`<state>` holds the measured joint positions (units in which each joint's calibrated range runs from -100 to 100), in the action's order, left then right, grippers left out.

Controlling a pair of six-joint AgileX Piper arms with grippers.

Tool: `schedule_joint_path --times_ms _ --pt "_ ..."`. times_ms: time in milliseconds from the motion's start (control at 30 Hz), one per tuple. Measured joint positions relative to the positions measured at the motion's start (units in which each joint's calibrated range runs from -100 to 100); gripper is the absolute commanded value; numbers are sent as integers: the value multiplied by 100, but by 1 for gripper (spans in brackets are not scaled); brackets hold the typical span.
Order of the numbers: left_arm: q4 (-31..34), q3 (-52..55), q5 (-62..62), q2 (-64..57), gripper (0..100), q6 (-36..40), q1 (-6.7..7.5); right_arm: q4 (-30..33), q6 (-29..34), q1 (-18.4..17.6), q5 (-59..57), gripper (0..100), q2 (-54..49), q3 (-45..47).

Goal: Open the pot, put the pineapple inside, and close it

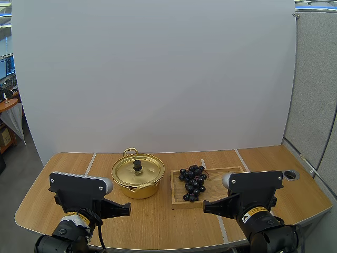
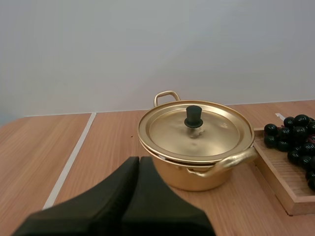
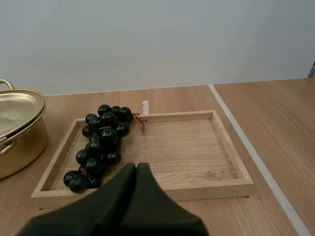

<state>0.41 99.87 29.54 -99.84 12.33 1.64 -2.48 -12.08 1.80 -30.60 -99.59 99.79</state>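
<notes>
pot (image 1: 137,182), gold-coloured and with its lid (image 1: 138,169) seated on it, stands on the wooden table (image 1: 58,174) a little left of the middle, so the uncovering is not yet done. from the left: my left gripper (image 1: 128,209) hangs low by the table's near edge, its fingers pressed together into one dark wedge on nothing. it is aimed toward the pot and clear of it. the lid's black knob (image 2: 193,116) stands upright at the lid's centre, and a looped handle (image 2: 166,96) shows at the pot's far side. just right of the pot, near it but whether touching i cannot tell, lies the wooden tray (image 1: 226,185). a bunch of dark grapes (image 1: 192,182) rests on its left half; the fruit on hand is grapes, not a pineapple. at the right, my right gripper (image 1: 205,209) sits before the tray's near edge, its fingers likewise closed against each other and empty.

i judge the step in hand to be lifting the lid. to do it well, the left gripper should spread its fingers before coming in and descend from above so the knob sits squarely between the pads. it should pinch low on the knob, where a slip seems less likely. lift straight up so the rim does not catch and drag the pot. then set the lid on bare table to the left, away from the tray, leaving the right arm a free path for the grapes.
</notes>
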Motion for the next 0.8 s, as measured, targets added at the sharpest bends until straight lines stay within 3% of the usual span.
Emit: schedule_joint_path --times_ms 600,800 --pt "0 0 38 0 0 200 0 34 0 0 -54 0 0 0" --pt "0 0 38 0 0 210 -102 34 0 0 -54 0 0 0"
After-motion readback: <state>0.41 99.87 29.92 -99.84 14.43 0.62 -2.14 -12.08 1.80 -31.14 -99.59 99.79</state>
